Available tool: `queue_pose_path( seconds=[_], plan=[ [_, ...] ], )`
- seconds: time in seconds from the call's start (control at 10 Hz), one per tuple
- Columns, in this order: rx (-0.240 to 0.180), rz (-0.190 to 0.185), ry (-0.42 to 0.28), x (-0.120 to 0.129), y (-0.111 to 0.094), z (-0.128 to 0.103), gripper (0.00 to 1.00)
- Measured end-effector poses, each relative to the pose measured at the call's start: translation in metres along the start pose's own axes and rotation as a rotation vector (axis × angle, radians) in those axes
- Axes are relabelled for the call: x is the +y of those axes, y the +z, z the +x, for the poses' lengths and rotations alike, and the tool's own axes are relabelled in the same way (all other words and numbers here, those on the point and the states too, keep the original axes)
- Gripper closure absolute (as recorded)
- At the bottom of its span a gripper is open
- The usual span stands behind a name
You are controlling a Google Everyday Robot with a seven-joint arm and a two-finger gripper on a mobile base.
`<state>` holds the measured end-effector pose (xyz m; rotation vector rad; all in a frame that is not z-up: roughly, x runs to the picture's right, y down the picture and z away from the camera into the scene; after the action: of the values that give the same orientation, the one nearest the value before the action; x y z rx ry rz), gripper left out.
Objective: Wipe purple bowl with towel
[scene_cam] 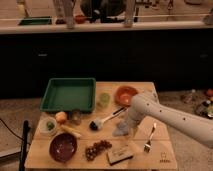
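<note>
The purple bowl (pixel 63 146) sits at the front left of the wooden table (pixel 165 150), dark and glossy inside. The towel (pixel 120 131), a pale grey-blue rumpled cloth, is at the table's middle right, directly under the end of my white arm. My gripper (pixel 128 124) is at the towel's top edge, well to the right of the purple bowl. The arm hides how the gripper meets the towel. The orange bowl (pixel 125 93) stands behind the gripper.
A green tray (pixel 69 94) is at the back left. A green cup (pixel 104 99), a dish brush (pixel 102 121), a glass (pixel 75 116), an orange fruit (pixel 61 117), grapes (pixel 97 147), a sponge (pixel 120 154) and a fork (pixel 149 140) are spread over the table. A dark counter stands behind.
</note>
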<state>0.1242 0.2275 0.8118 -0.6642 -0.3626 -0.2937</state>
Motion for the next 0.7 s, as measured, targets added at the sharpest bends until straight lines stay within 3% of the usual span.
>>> queue_pose_path(
  seconds=[0.7],
  plan=[
    [-0.014, -0.038, 0.011, -0.001, 0.018, 0.007, 0.21]
  ],
)
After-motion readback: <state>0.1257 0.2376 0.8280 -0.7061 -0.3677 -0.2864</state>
